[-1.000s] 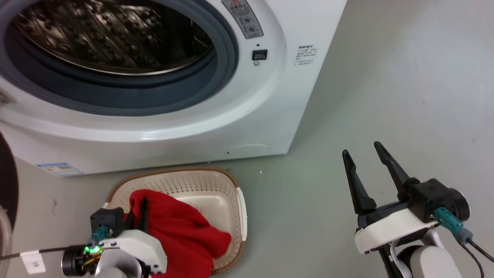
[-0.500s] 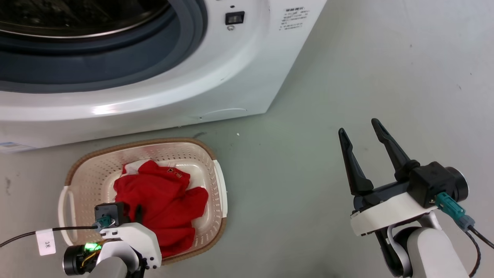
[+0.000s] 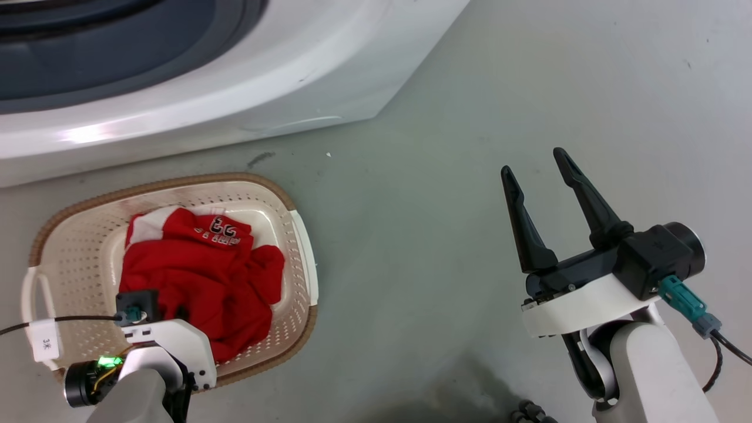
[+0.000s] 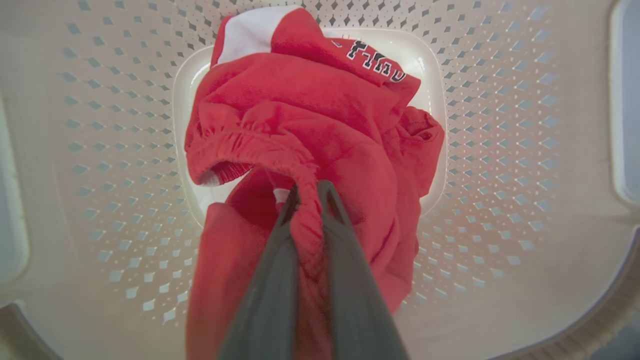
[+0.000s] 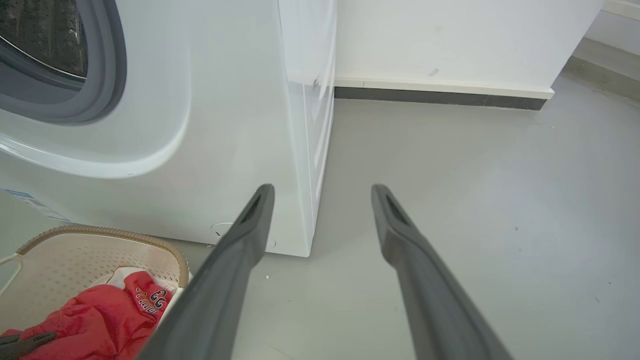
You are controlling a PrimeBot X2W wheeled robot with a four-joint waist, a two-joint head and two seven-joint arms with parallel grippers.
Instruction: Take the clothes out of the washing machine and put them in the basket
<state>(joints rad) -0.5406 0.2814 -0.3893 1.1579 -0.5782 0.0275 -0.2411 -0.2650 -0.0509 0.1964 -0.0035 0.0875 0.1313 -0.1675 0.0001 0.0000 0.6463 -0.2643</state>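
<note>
The red clothes (image 3: 200, 264) with white parts and lettering lie crumpled in the cream basket (image 3: 76, 247), which stands on the floor in front of the washing machine (image 3: 235, 100). My left gripper (image 3: 176, 311) hangs over the basket's near side. In the left wrist view it (image 4: 310, 189) is shut on a fold of the clothes (image 4: 320, 115) above the basket's perforated wall (image 4: 500, 150). My right gripper (image 3: 531, 161) is open over bare floor to the right. Past its open fingers, the right gripper (image 5: 322, 189) faces the washing machine (image 5: 225, 125), the basket (image 5: 100, 231) and the clothes (image 5: 95, 320).
Grey floor (image 3: 411, 235) stretches between the basket and my right arm. A white wall with a dark baseboard (image 5: 440, 97) runs behind the machine's right side. A tagged cable (image 3: 44, 341) trails from my left wrist.
The head camera has tilted down, so the machine slid up the picture. The clothes have sunk from a raised bunch to lying in the basket, still in my left gripper. The right gripper stays open.
</note>
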